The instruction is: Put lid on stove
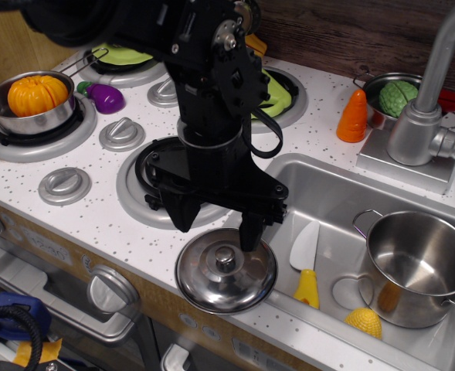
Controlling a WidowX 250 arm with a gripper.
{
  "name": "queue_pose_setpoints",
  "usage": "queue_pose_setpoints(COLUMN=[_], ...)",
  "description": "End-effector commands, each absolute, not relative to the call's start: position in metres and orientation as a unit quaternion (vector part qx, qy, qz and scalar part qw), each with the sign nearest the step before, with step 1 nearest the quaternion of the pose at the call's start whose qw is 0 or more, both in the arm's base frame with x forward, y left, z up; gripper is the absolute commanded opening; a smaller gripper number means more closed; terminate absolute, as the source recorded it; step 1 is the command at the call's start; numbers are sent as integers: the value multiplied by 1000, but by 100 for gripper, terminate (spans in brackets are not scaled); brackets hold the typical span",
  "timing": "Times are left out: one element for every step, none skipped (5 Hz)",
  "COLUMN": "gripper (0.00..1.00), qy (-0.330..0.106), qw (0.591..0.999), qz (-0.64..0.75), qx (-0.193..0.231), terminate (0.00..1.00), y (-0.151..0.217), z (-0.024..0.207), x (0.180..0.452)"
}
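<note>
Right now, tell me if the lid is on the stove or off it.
Off. The lid lies knob-up on the counter's front edge, beside the stove, under the end effector.

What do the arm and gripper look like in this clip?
The arm is matte black and blocky, with silver screws and a black cable looped on one side. A round black collar joins a wide black bracket. The gripper has two plain black fingers, no markings.
</note>
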State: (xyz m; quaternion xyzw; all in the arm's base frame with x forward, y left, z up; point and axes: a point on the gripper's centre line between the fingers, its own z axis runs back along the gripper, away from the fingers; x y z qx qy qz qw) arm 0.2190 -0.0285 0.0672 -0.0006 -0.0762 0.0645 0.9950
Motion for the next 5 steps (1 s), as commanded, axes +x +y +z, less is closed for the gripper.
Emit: queue_pose_setpoints(gripper=[100, 100, 100, 100, 100], qy=[-76, -86, -105, -121, -118], qw=[995, 994, 993, 991, 991], qz=[65, 63, 58, 53, 54], qx=[-1, -7, -10, -9, -15], terminate=[0, 0, 0, 0, 0], y=[-28, -26, -24, -24, -25], z=[67, 60, 46, 32, 27], x=[219, 224, 234, 239, 240])
